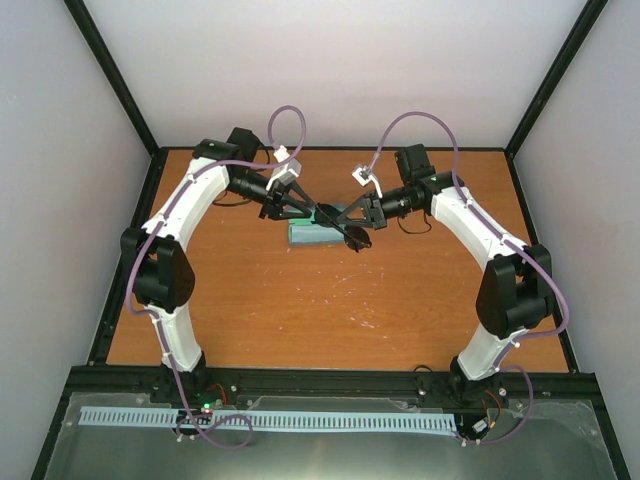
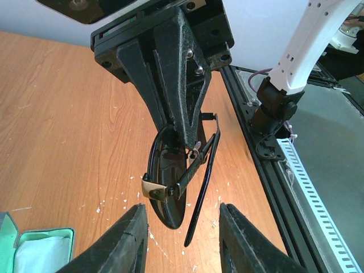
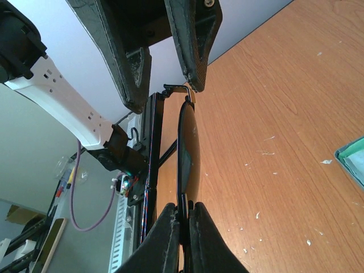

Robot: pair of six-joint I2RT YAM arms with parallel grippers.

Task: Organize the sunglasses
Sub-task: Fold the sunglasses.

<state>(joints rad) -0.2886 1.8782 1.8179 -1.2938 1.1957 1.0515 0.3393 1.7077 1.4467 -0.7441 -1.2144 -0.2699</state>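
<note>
Right claw (image 3: 183, 215) tight on one sunglasses pair (image 3: 188, 149); left claw (image 2: 181, 215) partly open; one case (image 1: 303, 236).

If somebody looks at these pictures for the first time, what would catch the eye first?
The two arms meet above the middle of the wooden table, where the right gripper is shut on the sunglasses and holds them in the air. The left gripper faces them with its jaws open. Below them lies an open case.
</note>
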